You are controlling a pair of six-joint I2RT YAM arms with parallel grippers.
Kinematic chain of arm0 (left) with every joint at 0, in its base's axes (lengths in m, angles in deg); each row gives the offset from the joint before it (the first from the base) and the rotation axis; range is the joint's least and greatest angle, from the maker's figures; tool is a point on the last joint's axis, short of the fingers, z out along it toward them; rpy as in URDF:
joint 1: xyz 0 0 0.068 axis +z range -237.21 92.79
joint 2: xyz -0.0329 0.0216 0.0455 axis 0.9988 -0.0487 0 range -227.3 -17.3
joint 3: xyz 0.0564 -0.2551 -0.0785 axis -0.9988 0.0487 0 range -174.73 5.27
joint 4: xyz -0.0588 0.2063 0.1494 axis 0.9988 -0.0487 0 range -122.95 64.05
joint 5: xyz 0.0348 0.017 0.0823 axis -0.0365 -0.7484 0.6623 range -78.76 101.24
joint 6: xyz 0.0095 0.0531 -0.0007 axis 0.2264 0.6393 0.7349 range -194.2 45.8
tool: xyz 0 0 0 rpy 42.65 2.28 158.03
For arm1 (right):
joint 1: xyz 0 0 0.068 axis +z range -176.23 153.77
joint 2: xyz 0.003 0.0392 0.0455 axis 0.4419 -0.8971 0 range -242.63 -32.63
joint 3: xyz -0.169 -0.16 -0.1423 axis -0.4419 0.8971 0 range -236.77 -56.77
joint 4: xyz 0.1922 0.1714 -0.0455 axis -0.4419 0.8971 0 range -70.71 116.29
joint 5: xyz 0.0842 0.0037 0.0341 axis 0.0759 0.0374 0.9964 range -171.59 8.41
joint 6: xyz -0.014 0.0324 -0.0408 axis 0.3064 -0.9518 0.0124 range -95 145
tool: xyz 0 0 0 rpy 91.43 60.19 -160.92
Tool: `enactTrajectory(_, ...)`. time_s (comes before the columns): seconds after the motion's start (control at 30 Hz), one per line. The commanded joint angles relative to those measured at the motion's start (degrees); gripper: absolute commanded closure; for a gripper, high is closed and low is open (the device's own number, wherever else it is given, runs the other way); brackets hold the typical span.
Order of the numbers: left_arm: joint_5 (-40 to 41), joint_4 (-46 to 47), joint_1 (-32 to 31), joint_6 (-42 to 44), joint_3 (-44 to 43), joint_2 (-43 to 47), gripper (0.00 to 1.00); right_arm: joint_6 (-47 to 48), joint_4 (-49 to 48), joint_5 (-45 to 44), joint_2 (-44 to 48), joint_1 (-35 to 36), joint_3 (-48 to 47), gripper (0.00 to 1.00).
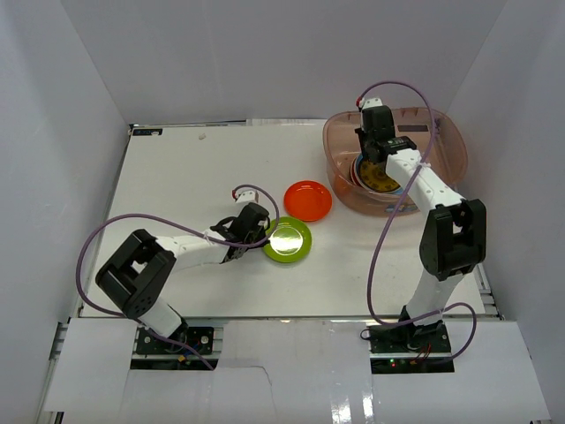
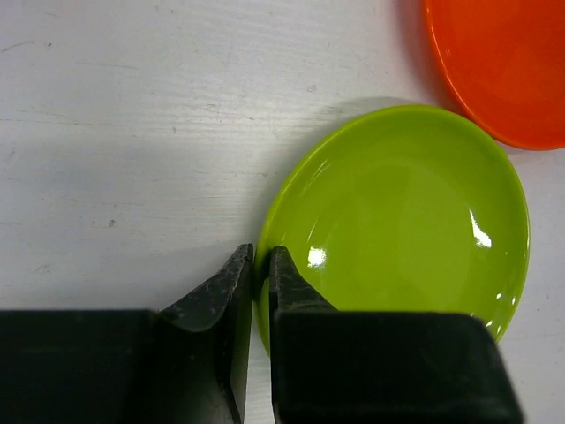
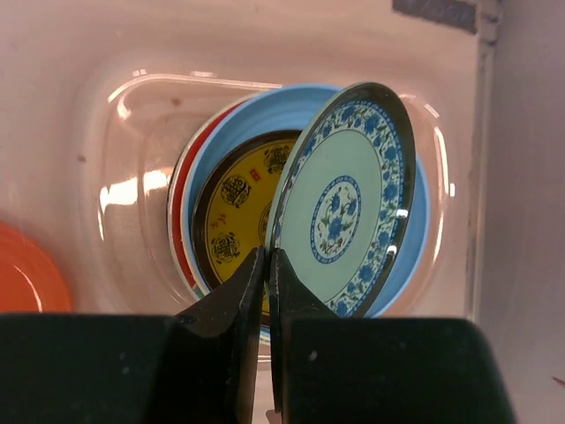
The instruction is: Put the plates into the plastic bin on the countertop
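My left gripper (image 1: 261,237) (image 2: 261,265) is shut on the near-left rim of the green plate (image 1: 289,239) (image 2: 406,216), which lies on the white countertop (image 1: 185,185). The orange plate (image 1: 308,200) (image 2: 503,62) lies just beyond it. My right gripper (image 1: 371,157) (image 3: 267,265) is over the plastic bin (image 1: 450,141) and shut on the rim of the teal patterned plate (image 3: 349,203), held tilted on edge. Below it in the bin lie a brown-yellow plate (image 3: 231,216), a light blue plate (image 3: 265,115) and a red-rimmed plate (image 3: 179,221).
White walls enclose the countertop on three sides. The bin (image 3: 106,159) stands at the back right corner. The orange plate shows through the bin wall in the right wrist view (image 3: 26,269). The left arm's cable (image 1: 88,256) loops over the near-left countertop.
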Motion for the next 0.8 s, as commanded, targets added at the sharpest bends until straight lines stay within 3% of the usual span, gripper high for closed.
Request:
enactTrajectory(0.0, 1.8, -2.2, 0.2, 0.6, -0.5, -0.4, 0.94, 2.3, -7.7, 3.6, 0.4, -0.4, -0.1, 0.92)
enactTrajectory(0.03, 2.2, -2.3, 0.2, 0.6, -0.5, -0.3, 1.00, 1.7, -7.7, 3.9, -0.7, -0.4, -0.2, 0.92)
enactTrajectory(0.13, 2.5, -3.2, 0.2, 0.4, -0.5, 0.3, 1.00, 0.3, -7.7, 5.3, -1.3, -0.4, 0.7, 0.88)
enactTrajectory(0.2, 2.5, -4.3, 0.2, 0.3, -0.1, 1.1, 1.00, -1.5, -7.7, 5.7, -1.1, -0.4, 1.6, 0.75)
enactTrajectory(0.23, 2.4, -4.6, 0.2, 0.3, 0.1, 2.6, 1.00, -2.0, -6.7, 6.7, -0.6, -0.4, 1.9, 0.60)
enactTrajectory(0.33, 1.3, -6.4, 0.2, 0.1, 1.5, 6.1, 1.00, -5.3, -4.8, 7.1, 1.7, -0.4, 2.5, 0.36)
enactTrajectory(0.4, -0.3, -7.8, 0.2, 0.0, 2.1, 10.5, 1.00, -8.2, -4.4, 8.0, 4.6, -0.4, 3.3, 0.30)
enactTrajectory(0.47, -2.3, -9.5, 0.2, 0.1, 2.1, 15.2, 1.00, -10.2, -3.4, 9.9, 7.1, -0.4, 3.7, 0.29)
enactTrajectory(0.57, -4.0, -11.5, 0.1, 0.0, 1.1, 21.2, 1.00, -14.6, -4.7, 14.4, 15.1, -0.4, 7.3, 0.32)
enactTrajectory(0.63, -5.7, -12.3, 0.1, -0.3, -1.0, 23.4, 1.00, -18.9, -7.2, 18.7, 23.6, -0.4, 13.8, 0.51)
enactTrajectory(0.7, -6.9, -12.6, 0.1, -0.5, -3.2, 24.4, 1.00, -22.2, -13.5, 21.7, 34.2, -0.4, 19.5, 0.84)
enactTrajectory(0.73, -7.9, -12.6, 0.0, -0.5, -6.4, 24.2, 1.00, -25.2, -15.4, 23.4, 37.8, -0.4, 24.9, 0.92)
enactTrajectory(0.77, -8.5, -12.4, -0.2, -0.4, -8.2, 23.6, 1.00, -26.8, -17.3, 25.6, 41.6, -0.3, 27.6, 0.92)
